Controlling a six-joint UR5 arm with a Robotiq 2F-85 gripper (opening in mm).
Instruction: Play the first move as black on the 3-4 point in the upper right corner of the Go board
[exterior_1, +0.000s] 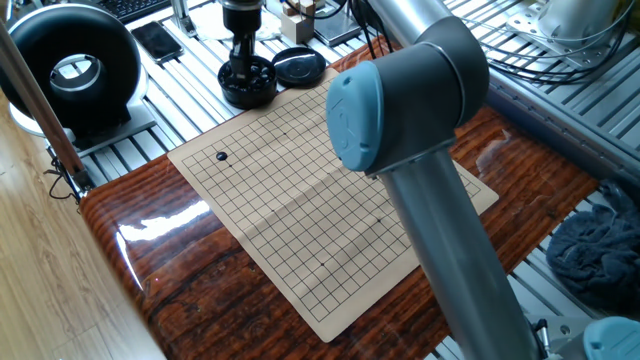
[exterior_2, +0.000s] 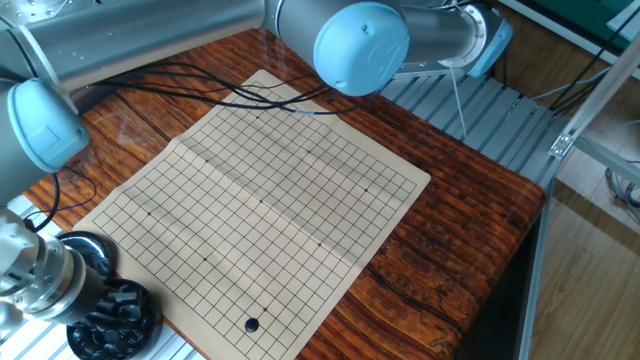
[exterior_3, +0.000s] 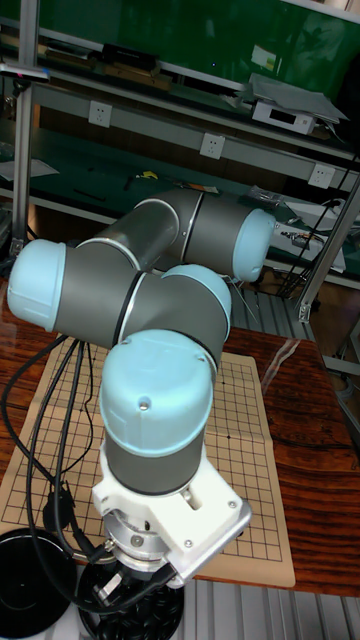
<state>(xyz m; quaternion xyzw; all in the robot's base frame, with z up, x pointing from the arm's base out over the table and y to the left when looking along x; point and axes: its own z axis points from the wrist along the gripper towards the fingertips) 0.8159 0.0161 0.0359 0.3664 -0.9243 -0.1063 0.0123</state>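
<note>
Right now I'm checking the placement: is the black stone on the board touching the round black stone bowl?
Apart. The other fixed view shows bare grid between the black stone and the round black stone bowl.

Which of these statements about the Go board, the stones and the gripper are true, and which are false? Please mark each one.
1. Exactly one small round black stone lies on the beige paper Go board. True.
2. The metal two-finger gripper hangs over the middle of the board. False: it is over the round black bowl of stones, beside the board's edge.
3. The black stone sits near a corner of the board. True.
4. The round black lid covers the bowl. False: it lies next to the bowl.
5. White stones lie on the board. False: none is visible there.
</note>
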